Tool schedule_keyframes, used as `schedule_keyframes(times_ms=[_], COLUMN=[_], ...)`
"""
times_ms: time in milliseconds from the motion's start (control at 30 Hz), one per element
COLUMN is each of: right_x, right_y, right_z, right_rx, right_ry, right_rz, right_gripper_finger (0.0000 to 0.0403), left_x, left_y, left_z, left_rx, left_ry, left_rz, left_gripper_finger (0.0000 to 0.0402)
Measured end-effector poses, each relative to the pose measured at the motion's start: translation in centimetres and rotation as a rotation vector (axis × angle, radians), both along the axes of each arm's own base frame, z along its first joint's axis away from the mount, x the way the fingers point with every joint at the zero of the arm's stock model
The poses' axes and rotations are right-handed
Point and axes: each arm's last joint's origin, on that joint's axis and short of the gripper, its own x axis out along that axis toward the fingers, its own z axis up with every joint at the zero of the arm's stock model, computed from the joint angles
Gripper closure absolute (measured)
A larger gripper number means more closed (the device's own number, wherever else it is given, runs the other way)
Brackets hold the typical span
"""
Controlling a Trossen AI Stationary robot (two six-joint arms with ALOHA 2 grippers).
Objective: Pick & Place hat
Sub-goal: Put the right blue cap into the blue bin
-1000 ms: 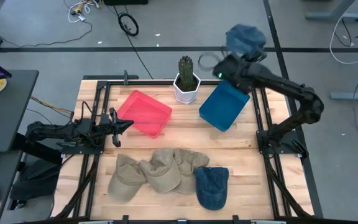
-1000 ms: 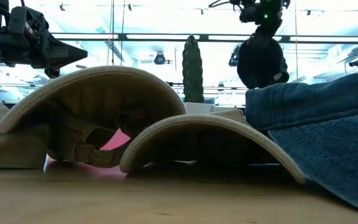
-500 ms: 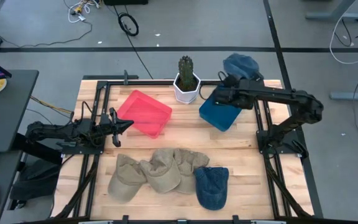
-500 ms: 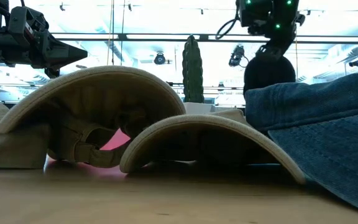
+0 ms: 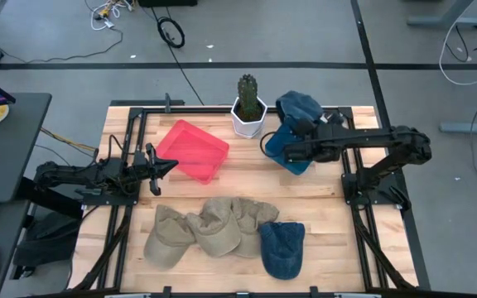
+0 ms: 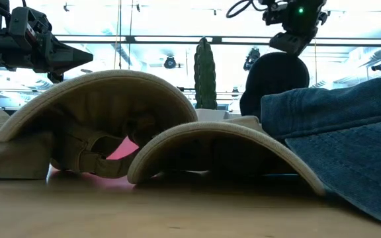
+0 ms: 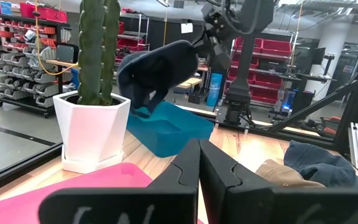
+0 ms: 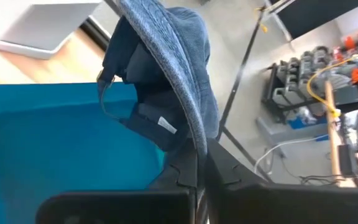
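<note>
My right gripper (image 5: 295, 135) is shut on a blue denim hat (image 5: 298, 108), which hangs over the far end of the blue bin (image 5: 291, 157). The low view shows the hat as a dark shape (image 6: 274, 82) under the gripper (image 6: 295, 36). The left wrist view has it (image 7: 157, 71) just above the bin (image 7: 169, 130). My left gripper (image 5: 171, 165) waits shut beside the red tray (image 5: 193, 149). Three tan hats (image 5: 214, 228) and a second denim hat (image 5: 281, 248) lie on the table near its near edge. My right gripper pinches the denim hat's rim (image 8: 199, 142) between its two fingers, which slant down from the table's right side. The hat reaches out past the fingertips with its dark inside and strap (image 8: 138, 93) facing the bin. It is lifted, and I cannot tell whether it touches the bin.
A white pot with a cactus (image 5: 249, 112) stands just left of the held hat and the bin. The red tray lies tilted left of the pot. Black frame rails (image 5: 350, 178) run along both sides of the table. Bare wood (image 5: 247, 178) shows between the bins and the hats.
My right gripper has come down from high beyond the table's far edge, moving toward the near edge and the left, and has turned. The denim hat has travelled with it and now hangs over the blue bin's far end, next to the cactus pot.
</note>
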Motion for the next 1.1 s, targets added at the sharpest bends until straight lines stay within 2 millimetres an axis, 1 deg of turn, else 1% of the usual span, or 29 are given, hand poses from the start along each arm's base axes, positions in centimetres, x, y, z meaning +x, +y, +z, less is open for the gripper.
schedule_keyframes(times_ms=[67, 133, 300, 367, 467, 567, 667, 767, 900, 1000, 1100], right_x=[0.0, 0.0, -0.7, -1.1, -1.6, -2.0, -2.2, -2.0, -1.4, -0.7, 0.1], right_y=[0.3, 0.3, 0.0, -0.1, -0.3, -0.6, -0.6, -0.7, -0.7, -0.7, -0.9], right_z=[-0.1, -0.6, -3.1, -4.2, -5.4, -6.2, -6.4, -6.6, -7.0, -7.5, -8.5], right_rx=[0.005, 0.009, 0.062, 0.064, 0.059, 0.049, 0.019, -0.003, 0.014, 0.022, 0.027], right_ry=[-0.007, 0.002, 0.053, 0.083, 0.112, 0.13, 0.132, 0.131, 0.133, 0.156, 0.193], right_rz=[0.004, -0.003, -0.067, -0.088, -0.119, -0.143, -0.145, -0.135, -0.102, -0.072, -0.057], right_gripper_finger=[0.0403, 0.0403, 0.0403, 0.0403, 0.0403, 0.0403, 0.0403, 0.0403, 0.0403, 0.0403, 0.0403], left_x=[0.0, 0.0, 0.0, 0.0, 0.0, 0.0, 0.0, 0.0, 0.0, 0.0, 0.0], left_y=[0.0, 0.0, 0.0, 0.0, 0.0, 0.0, 0.0, 0.0, 0.0, 0.0, 0.0], left_z=[0.0, 0.0, 0.0, 0.0, 0.0, 0.0, 0.0, 0.0, 0.0, 0.0, 0.0], left_rx=[0.0, 0.0, 0.0, 0.0, 0.0, 0.0, 0.0, 0.0, 0.0, 0.0, 0.0], left_ry=[0.0, 0.0, 0.0, 0.0, 0.0, 0.0, 0.0, 0.0, 0.0, 0.0, 0.0], left_rz=[0.0, 0.0, 0.0, 0.0, 0.0, 0.0, 0.0, 0.0, 0.0, 0.0, 0.0], left_gripper_finger=[0.0396, 0.0396, 0.0396, 0.0396, 0.0396, 0.0396, 0.0396, 0.0396, 0.0396, 0.0396, 0.0396])
